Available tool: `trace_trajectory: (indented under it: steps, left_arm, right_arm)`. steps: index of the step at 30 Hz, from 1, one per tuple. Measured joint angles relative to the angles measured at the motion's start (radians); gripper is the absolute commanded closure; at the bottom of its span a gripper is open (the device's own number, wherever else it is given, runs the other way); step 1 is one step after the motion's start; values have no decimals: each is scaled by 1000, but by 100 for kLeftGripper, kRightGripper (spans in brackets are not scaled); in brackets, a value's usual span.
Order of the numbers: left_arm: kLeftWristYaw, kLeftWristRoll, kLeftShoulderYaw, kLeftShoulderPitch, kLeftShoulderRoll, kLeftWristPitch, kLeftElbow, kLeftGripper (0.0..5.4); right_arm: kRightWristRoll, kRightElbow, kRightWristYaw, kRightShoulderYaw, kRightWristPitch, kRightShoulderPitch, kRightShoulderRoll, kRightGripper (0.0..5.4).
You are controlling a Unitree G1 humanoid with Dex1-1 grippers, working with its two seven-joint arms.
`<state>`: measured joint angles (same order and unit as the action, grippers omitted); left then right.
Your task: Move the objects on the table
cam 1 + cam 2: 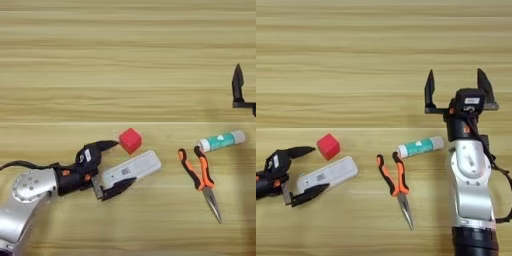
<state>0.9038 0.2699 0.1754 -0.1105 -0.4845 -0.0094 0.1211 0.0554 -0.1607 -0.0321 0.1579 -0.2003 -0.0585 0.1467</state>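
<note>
While lying flat, white device [131,170] slants up-right.

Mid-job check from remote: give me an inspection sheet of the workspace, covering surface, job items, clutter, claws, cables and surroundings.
Surface: wooden table, light wood grain with plank lines, bare across the far half.
Job's things: red cube just beyond the white device, which lies flat at an angle.
Clutter: orange-handled pliers, tips toward the robot; a white and green tube lying beyond them.
Claws: left claw open, fingers straddling the device's near end, upper finger close to the cube. Right claw open, pointing away, over bare table beyond the tube.
Cables: black cable along the left arm; black cable beside the right forearm.
Surroundings: nothing seen.
</note>
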Motion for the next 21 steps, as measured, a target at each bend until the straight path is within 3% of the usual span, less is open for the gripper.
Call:
trace_trajectory:
  steps: [5, 14, 21]
  left_arm:
    - [-30, 24, -24, 8, 17, -22, 85, 5]
    - [-153, 52, -51, 66, 126, -22, 141, 5]
    - [-264, 11, -50, 139, 218, -34, 71, 5]
  right_arm:
    - [7, 3, -3, 0, 18, 14, 0, 0]
    - [10, 19, -19, -11, 36, 49, -8, 0]
    - [25, 16, -47, -11, 43, 83, -1, 0]
